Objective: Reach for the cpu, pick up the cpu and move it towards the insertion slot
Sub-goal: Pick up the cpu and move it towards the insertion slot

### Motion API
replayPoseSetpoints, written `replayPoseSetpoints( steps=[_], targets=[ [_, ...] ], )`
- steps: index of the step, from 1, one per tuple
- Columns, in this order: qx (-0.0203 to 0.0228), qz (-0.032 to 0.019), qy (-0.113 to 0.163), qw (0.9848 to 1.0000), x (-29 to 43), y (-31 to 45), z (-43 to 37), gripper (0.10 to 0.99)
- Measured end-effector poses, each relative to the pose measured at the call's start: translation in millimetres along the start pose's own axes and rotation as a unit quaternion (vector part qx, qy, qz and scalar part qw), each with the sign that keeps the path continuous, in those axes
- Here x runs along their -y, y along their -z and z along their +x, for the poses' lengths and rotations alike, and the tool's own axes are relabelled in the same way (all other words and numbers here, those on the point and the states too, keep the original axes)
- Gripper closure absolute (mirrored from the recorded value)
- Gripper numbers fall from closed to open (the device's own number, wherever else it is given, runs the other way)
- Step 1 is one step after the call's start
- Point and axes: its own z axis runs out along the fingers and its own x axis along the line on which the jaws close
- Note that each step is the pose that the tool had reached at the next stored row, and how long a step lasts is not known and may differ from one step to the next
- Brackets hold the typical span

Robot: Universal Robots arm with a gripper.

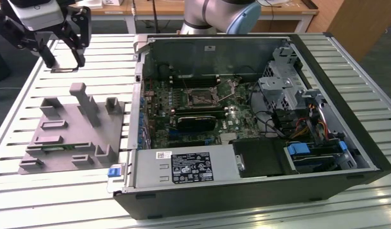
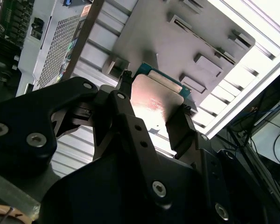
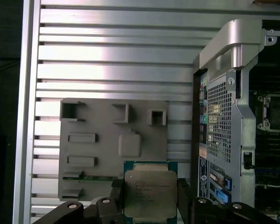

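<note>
Currently | hand (image 3: 150, 198) clenched on cpu (image 3: 150, 189) | cpu sides hidden behind fingers (image 3: 117, 198) | one edge cut off

Silvery cpu (image 3: 150, 193), green-edged; grey fixture (image 3: 106, 154)

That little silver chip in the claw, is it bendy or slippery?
Probably stiff: the cpu looks flat though the gripper pinches just two edges. Its shiny metal top seems smooth, so maybe slippery. Thin and flat, it won't likely roll.
</note>
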Motion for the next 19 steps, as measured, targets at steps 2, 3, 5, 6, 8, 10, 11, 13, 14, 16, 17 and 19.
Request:
replayPoseSetpoints(
  steps=[2,3,5,6,8,10,11,13,14,16,17,19],
  targets=[
    [0.0,0.0,0.0,1.0,0.0,0.0,-1.7,0.545],
    [0.0,0.0,0.0,1.0,0.0,0.0,-2.6,0.545],
    [0.0,0.0,0.0,1.0,0.0,0.0,-4.4,0.545],
    [0.0,0.0,0.0,1.0,0.0,0.0,-5.4,0.545],
    [0.0,0.0,0.0,1.0,0.1,0.0,-7.3,0.545],
    [0.0,0.0,0.0,1.0,0.1,0.0,-9.3,0.545],
    [0.0,0.0,0.0,1.0,0.1,0.0,-10.2,0.545],
    [0.0,0.0,0.0,1.0,0.1,0.0,-12.1,0.545],
    [0.0,0.0,0.0,1.0,0.1,0.0,-13.1,0.545],
    [0.0,0.0,0.0,1.0,0.1,0.0,-15.0,0.545],
    [0.0,0.0,0.0,1.0,0.1,0.0,-15.9,0.545],
    [0.0,0.0,0.0,1.0,0.1,0.0,-17.6,0.545]
  ],
)
